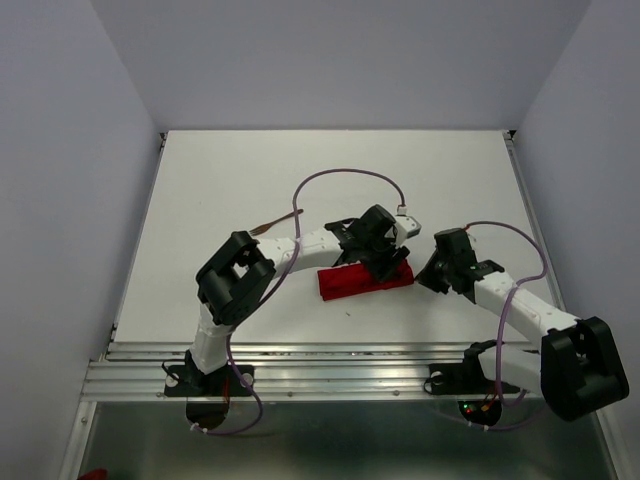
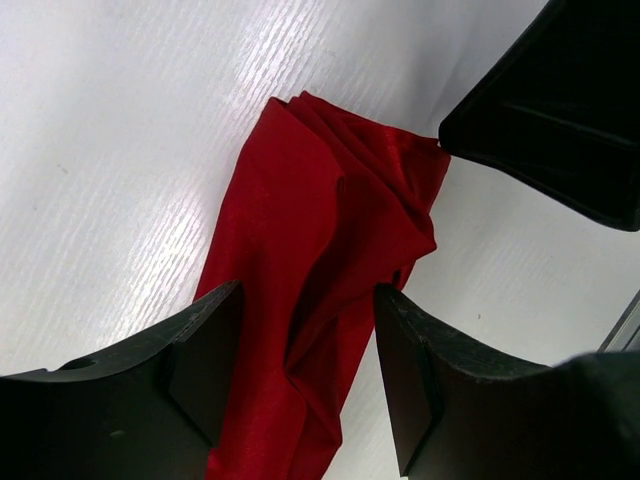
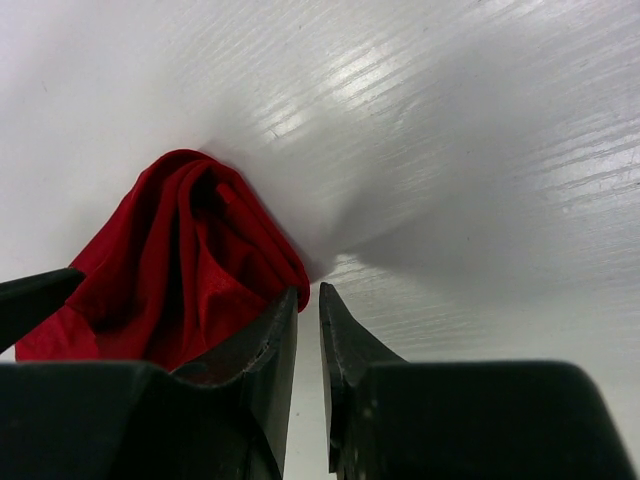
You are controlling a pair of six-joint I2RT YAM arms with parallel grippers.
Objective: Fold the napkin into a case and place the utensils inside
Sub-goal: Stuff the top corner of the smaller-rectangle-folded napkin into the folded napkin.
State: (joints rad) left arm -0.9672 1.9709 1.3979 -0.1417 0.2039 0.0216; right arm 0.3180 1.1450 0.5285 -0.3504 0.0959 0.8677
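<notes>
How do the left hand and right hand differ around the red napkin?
The left hand has its fingers spread wide; the right hand shows only a narrow gap. The left hand straddles the folded napkin; the right hand sits beside its bunched end, nothing between its fingers. Both are close to the napkin and hold nothing.

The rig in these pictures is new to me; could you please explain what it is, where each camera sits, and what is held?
Two robot arms stand on a white table. The top view looks down from above; the other two come from cameras on each wrist. A folded red napkin lies mid-table; a thin brown stick, probably a utensil, lies farther back. The left gripper is open, straddling the napkin. The right gripper, barely open, sits at the napkin's end. Neither holds anything.
</notes>
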